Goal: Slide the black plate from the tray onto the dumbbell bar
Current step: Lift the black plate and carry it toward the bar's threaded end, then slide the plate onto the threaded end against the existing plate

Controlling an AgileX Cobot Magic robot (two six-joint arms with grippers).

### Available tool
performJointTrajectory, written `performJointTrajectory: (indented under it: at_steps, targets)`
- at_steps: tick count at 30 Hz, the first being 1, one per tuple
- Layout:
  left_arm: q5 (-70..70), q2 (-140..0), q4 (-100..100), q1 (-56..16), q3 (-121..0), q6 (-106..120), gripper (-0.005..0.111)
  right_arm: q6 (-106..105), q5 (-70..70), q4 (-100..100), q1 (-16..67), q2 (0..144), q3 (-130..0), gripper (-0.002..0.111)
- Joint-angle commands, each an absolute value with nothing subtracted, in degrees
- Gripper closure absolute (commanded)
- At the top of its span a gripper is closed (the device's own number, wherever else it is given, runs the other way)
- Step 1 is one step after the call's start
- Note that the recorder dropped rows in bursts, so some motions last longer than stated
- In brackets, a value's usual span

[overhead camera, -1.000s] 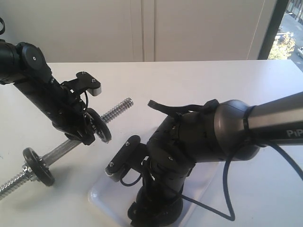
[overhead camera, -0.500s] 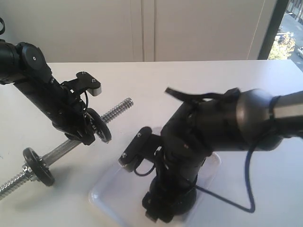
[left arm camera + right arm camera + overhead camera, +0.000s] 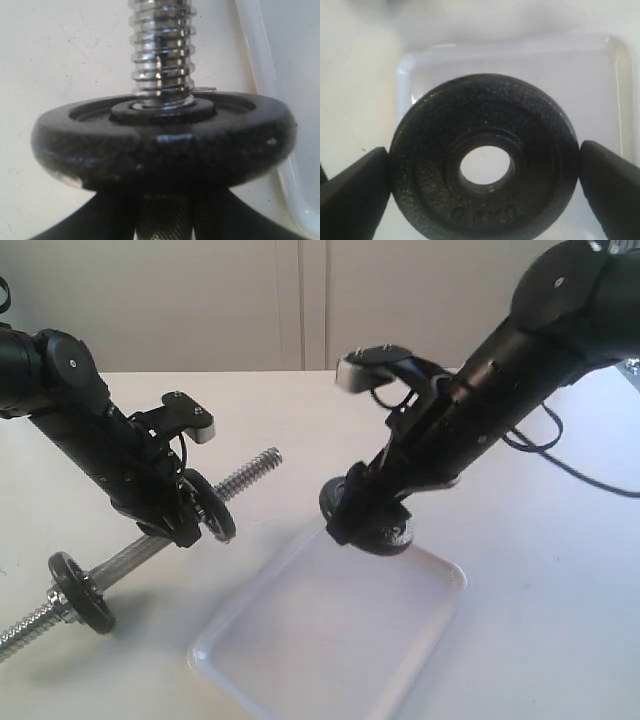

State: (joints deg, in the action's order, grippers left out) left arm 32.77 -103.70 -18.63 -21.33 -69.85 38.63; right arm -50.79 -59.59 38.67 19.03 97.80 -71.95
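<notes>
My right gripper (image 3: 365,525) is shut on the black plate (image 3: 484,160), its fingers (image 3: 355,187) pressing the rim on both sides. The black plate (image 3: 372,530) hangs above the far end of the white tray (image 3: 330,635), whose rim (image 3: 402,67) shows beneath it. My left gripper (image 3: 180,515) is shut on the knurled middle of the dumbbell bar (image 3: 135,555), holding it tilted, with its free threaded end (image 3: 250,470) pointing up toward the right arm. A dark disc (image 3: 162,137) sits on the bar just ahead of the left jaws, and the threaded end (image 3: 161,55) sticks out beyond it.
Another dark disc (image 3: 80,590) sits near the bar's low end at the left, with a threaded tip (image 3: 20,633) beyond it. The white table (image 3: 540,590) carries the tray. A wall and a window stand behind.
The right arm has risen from low over the tray's near end, lifting the black plate up and toward the far end of the tray. The left arm and the bar have stayed still.
</notes>
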Motion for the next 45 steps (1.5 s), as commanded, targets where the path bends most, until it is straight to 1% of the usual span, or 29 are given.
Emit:
performJointTrajectory:
  at_steps: [1,5,9,14,23,31,45]
  targets:
    - [34.1,-101.0,-22.7,-21.4,-70.7,40.4,0.107,-61.6,-70.0,54.9,11.3,103.2,-77.8,0.108]
    - [35.1,-101.0,-24.8,-21.4,-70.7,42.4,0.107,-63.8,-70.0,62.6,7.1,110.4,-81.6,0.108]
    - [35.7,-101.0,-25.6,-21.4,-70.7,43.5,0.107,-64.3,-70.0,64.8,6.3,116.7,-83.7,0.108]
    - [36.6,-101.0,-28.5,-21.4,-70.7,45.6,0.107,-66.1,-70.0,73.0,6.3,122.4,-86.0,0.108]
    - [37.1,-101.0,-29.8,-21.4,-70.7,46.9,0.107,-66.8,-70.0,79.8,6.7,124.7,-88.4,0.108]
    - [37.1,-101.0,-31.3,-21.4,-70.7,48.2,0.107,-67.2,-70.0,81.1,10.3,125.8,-88.6,0.108]
    - [37.1,-101.0,-31.6,-21.4,-70.7,48.8,0.107,-68.3,-70.0,84.0,12.5,126.9,-88.6,0.108]
